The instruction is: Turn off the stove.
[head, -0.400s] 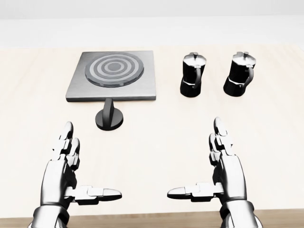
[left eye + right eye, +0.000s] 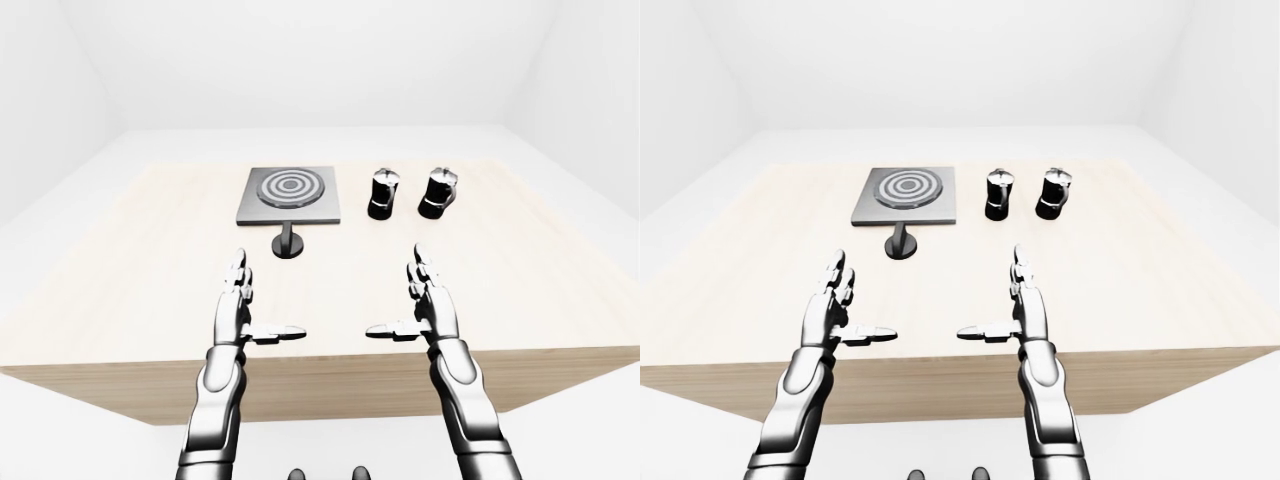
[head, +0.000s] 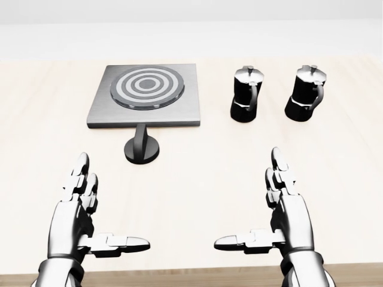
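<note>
A: What does the head view cut off?
B: Both forearms leave at the bottom edge below the left hand point(image 3: 78, 224) and right hand point(image 3: 287, 224). The table point(image 3: 335, 179) runs past the left and right edges.

A: And the eye views?
B: Both arms are cut at the bottom edge. Two dark shapes point(image 2: 327, 473) there are too cropped to identify.

A: Any unreadable detail?
B: The knob point(image 3: 142, 148) shows no legible marking. The pots point(image 2: 382, 194) are too small for detail.
</note>
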